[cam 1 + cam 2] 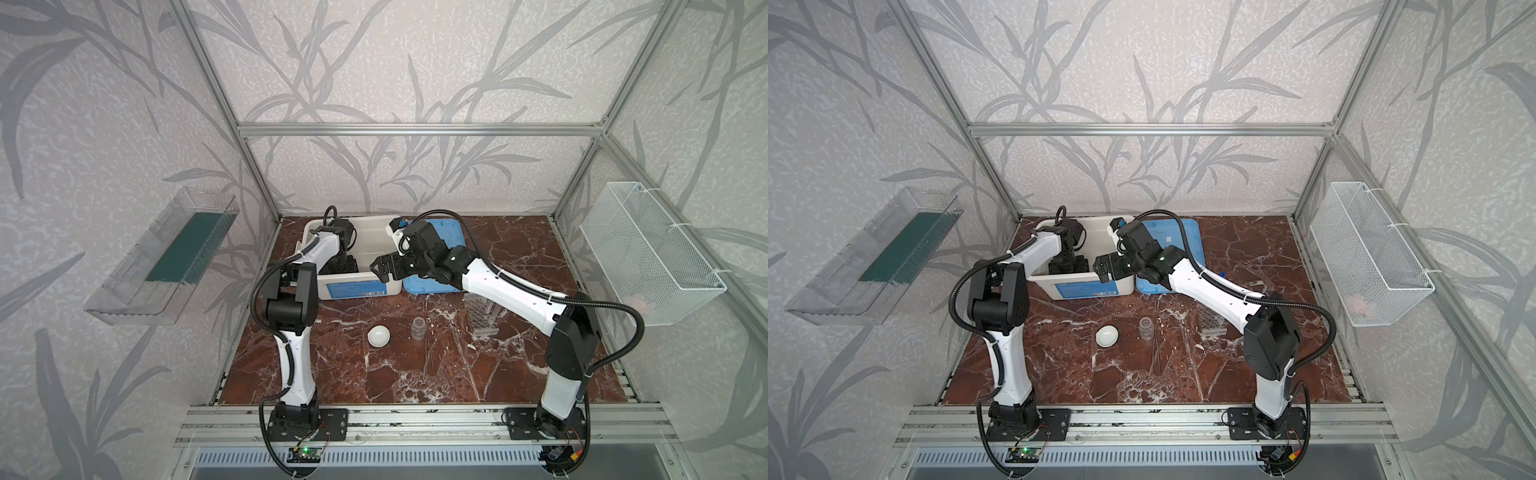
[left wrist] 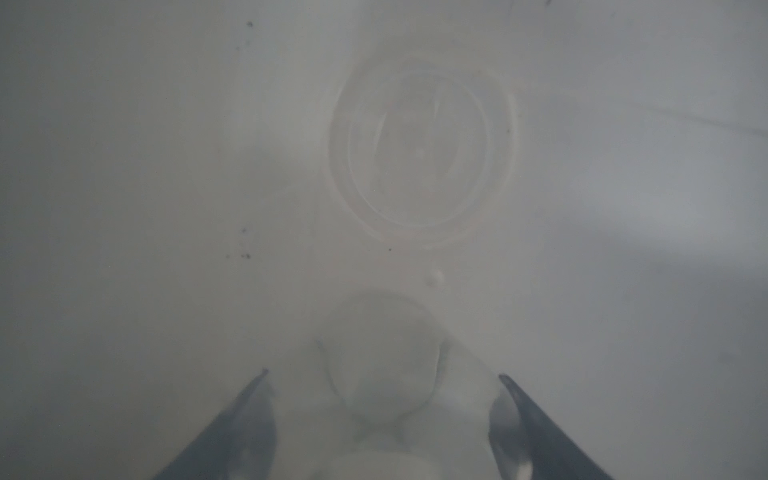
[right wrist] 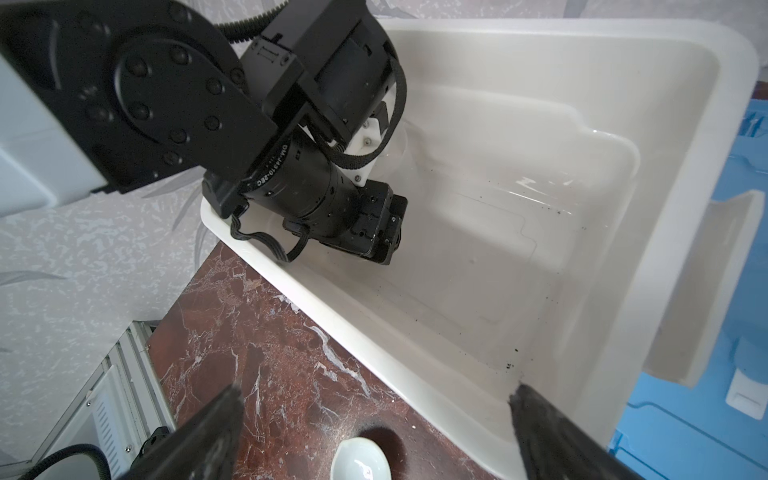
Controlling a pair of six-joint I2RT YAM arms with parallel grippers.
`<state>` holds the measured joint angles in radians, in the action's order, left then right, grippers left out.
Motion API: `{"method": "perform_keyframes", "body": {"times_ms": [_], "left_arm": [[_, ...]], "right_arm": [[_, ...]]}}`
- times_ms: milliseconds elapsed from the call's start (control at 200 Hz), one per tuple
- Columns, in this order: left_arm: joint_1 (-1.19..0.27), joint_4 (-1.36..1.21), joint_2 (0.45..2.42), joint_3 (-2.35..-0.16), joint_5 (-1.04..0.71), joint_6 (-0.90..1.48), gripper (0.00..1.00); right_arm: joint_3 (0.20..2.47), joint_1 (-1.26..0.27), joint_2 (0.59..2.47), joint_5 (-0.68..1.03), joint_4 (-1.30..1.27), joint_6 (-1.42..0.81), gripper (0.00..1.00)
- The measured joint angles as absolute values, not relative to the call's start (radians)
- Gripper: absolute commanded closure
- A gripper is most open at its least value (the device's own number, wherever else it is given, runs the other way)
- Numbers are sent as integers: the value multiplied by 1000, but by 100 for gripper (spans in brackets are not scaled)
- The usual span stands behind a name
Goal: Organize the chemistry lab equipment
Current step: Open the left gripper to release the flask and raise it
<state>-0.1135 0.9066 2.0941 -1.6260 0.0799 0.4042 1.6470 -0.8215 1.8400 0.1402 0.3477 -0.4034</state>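
My left gripper [image 1: 343, 266] reaches down inside the white tub [image 1: 374, 241]. In the hazy left wrist view its fingers [image 2: 253, 419] stand apart, with a round glass vessel [image 2: 382, 357] gripped between them. A small clear beaker [image 2: 419, 153] stands farther on the tub floor. My right gripper [image 1: 384, 268] hovers open over the tub's front right corner, holding nothing. On the table sit a white domed dish [image 1: 378, 336], a clear jar [image 1: 419, 328] and a clear rack [image 1: 484, 318], which my right arm partly hides. The dish [image 3: 361, 459] also shows under my right gripper [image 3: 376, 390].
A blue lid [image 1: 449, 237] lies flat to the right of the tub. A white wire basket [image 1: 648, 253] hangs on the right wall and a clear shelf tray [image 1: 162, 257] on the left wall. The marble table [image 1: 353, 374] has aluminium posts at its corners.
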Motion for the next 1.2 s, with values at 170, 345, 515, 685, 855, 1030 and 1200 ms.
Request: {"method": "perform_keyframes", "body": {"times_ms": [170,345,515,685,855,1030,1200], "left_arm": [[-113,897,2094,-1626,82,405,16],[-113,892,2093,-1625,93,405,6],[-113,899,2067,-1625,93,404,1],[-113,924,1991,-1629,89,404,1],[-118,973,1869,-1679,72,402,1],[-126,1013,1727,-1736,-13,402,1],[-173,1049,1596,-1736,-102,392,1]], "right_arm": [[1629,-822,1840,140,341,-404,2],[1625,-821,1839,140,341,-404,2],[1622,-821,1826,140,341,-405,2],[1594,-821,1766,139,344,-411,1],[1607,-821,1678,144,400,-384,1],[1604,-821,1613,150,466,-342,1],[1446,-823,1472,141,488,-314,1]]}}
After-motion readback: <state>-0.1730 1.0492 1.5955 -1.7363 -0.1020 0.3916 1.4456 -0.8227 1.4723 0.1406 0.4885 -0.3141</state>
